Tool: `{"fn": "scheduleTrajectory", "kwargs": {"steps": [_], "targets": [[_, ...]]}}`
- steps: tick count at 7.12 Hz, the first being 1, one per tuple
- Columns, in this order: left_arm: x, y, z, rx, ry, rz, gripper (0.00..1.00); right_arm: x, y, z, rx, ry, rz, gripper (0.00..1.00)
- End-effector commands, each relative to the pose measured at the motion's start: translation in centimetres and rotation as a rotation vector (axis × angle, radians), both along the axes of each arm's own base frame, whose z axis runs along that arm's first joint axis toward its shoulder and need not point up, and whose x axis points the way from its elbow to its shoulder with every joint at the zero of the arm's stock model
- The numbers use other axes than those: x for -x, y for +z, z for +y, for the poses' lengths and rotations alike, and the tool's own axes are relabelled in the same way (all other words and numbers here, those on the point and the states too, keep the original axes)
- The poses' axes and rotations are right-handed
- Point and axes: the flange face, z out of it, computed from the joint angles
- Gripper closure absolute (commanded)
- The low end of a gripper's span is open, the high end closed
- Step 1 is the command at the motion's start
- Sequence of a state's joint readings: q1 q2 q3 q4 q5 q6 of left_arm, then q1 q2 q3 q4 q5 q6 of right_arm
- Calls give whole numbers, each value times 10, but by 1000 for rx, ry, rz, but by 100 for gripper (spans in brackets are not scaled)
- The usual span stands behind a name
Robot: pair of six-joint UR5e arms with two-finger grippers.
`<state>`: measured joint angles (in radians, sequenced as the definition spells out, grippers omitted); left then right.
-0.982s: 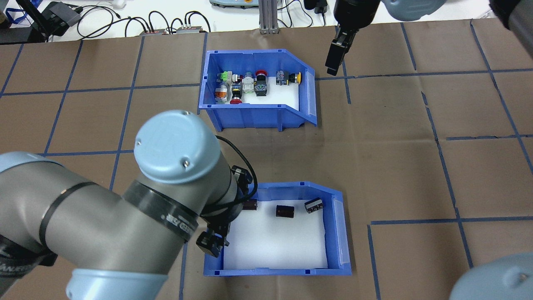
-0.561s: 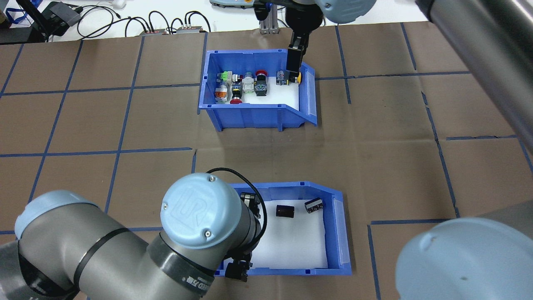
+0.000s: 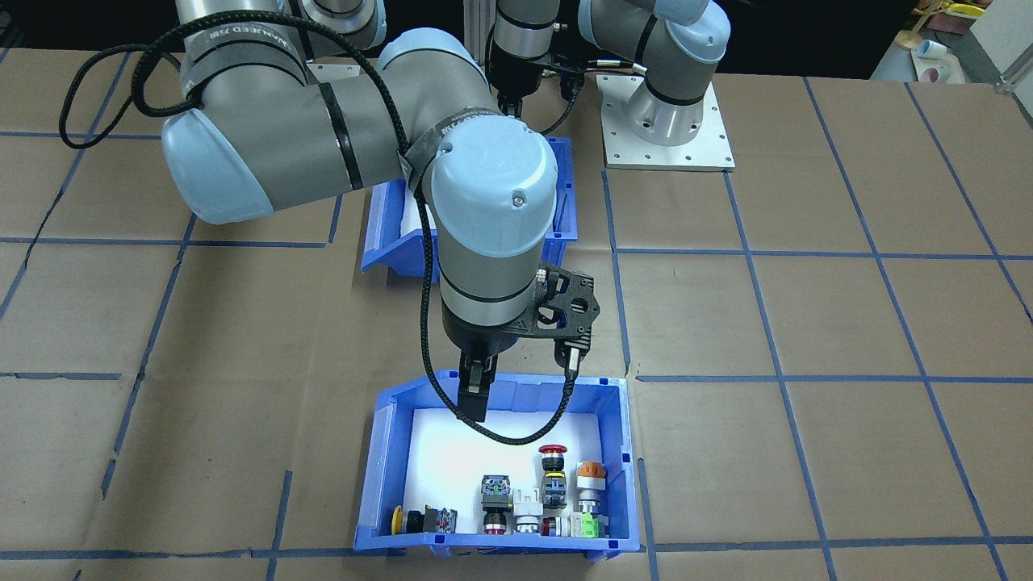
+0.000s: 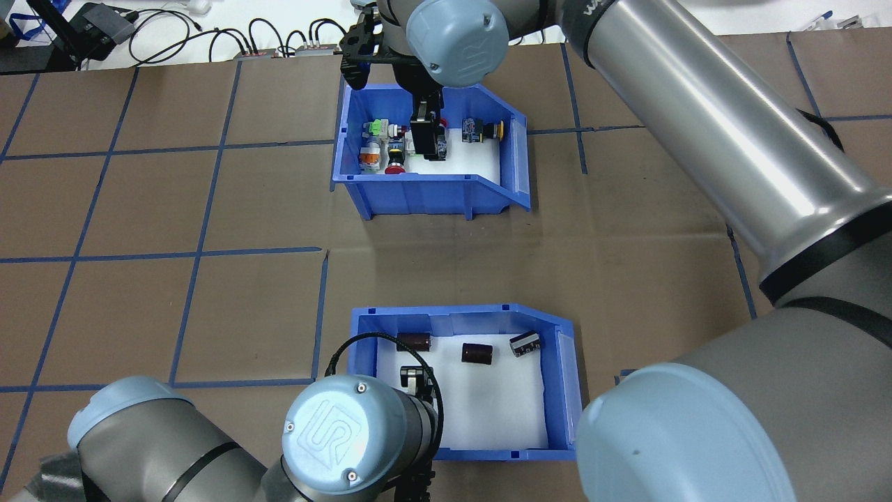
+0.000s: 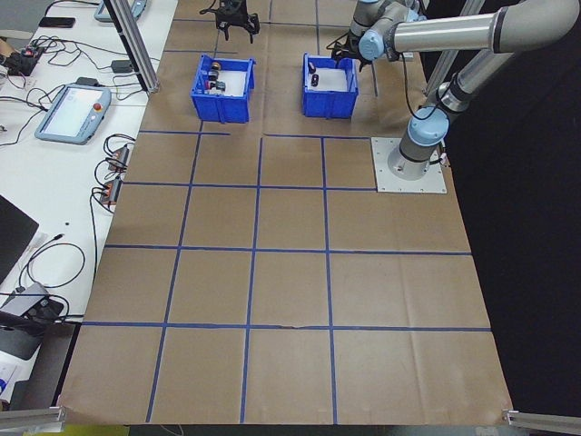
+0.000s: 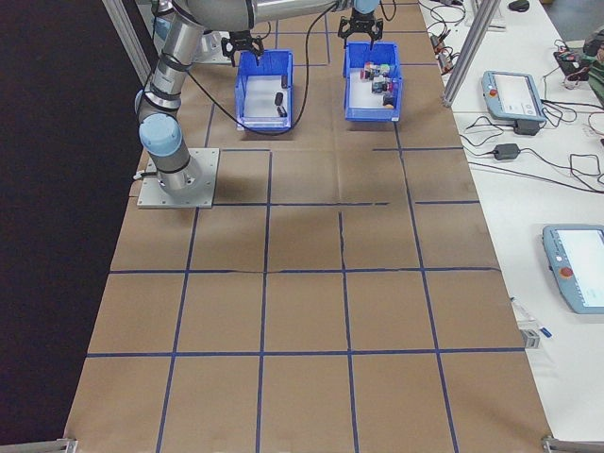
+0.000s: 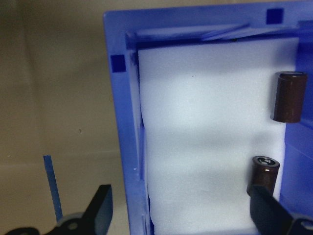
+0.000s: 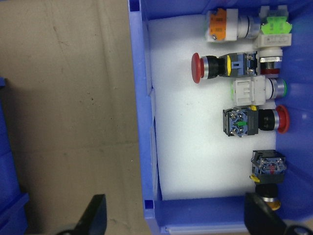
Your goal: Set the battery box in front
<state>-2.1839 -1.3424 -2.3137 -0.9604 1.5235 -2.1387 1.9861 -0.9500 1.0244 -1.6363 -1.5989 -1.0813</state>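
Note:
The battery box [image 4: 568,390] is a blue sloped-front bin with a white foam liner and three dark brown cylinders, on the near side of the table; it also shows as the battery box [image 7: 128,147] in the left wrist view. My left gripper [image 7: 183,211] is open and straddles that box's near wall, one finger outside and one over the foam beside a battery [image 7: 264,175]. In the overhead view my left wrist hides it. My right gripper [image 4: 426,132] is open over the far blue bin.
The far bin [image 4: 418,192] holds several colourful push-button switches. In the right wrist view my right gripper [image 8: 178,218] straddles the wall of this bin [image 8: 143,122]. Brown paper with blue tape lines covers the table. Cables and boxes lie along the far edge [image 4: 279,42].
My right arm has swung left, from beyond the switch bin's sloped end to over its inside. My left arm has pulled back toward the robot, from the battery box's left wall to its near wall.

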Motion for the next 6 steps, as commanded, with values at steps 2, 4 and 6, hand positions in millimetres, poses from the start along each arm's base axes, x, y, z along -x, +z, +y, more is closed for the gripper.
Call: {"fn": "scheduleTrajectory", "kwargs": {"steps": [2,4,6], "targets": [[7,-18,2,-35,-13,-26,1,-57,-58,18,-15,76,5,0],[12,-38,-1,-79,-25,-57,1,-60,-99,13,-45,81,31,0],[13,-43,-1,-96,-23,-54,17,-57,-123,14,-12,76,22,0]]}}
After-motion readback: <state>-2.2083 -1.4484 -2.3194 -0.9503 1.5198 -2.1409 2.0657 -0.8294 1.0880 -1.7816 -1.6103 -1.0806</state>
